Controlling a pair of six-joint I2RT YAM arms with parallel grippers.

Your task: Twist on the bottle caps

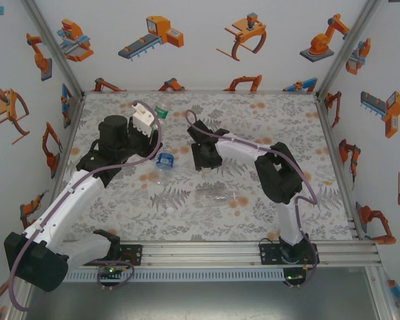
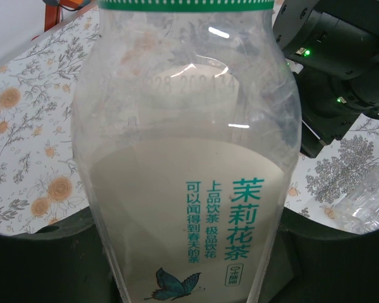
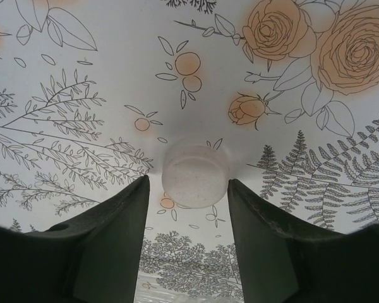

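My left gripper (image 1: 139, 128) is shut on the pale bottle (image 2: 189, 158) with the green-white label, holding it off the mat at the back left. A green band runs around that bottle. In the right wrist view a white bottle cap (image 3: 194, 175) lies on the mat between the tips of my right gripper (image 3: 187, 184). Its jaws stand open on either side of the cap, with a small gap on the left. From above, my right gripper (image 1: 201, 155) points down at the mat's middle.
The blue-labelled bottle (image 1: 165, 160) lies on the mat between the two grippers. The clear unlabelled bottle (image 1: 217, 195) lies nearer the front. A small white round thing (image 1: 168, 209) rests left of it. Patterned walls and a metal frame (image 1: 333, 153) enclose the mat.
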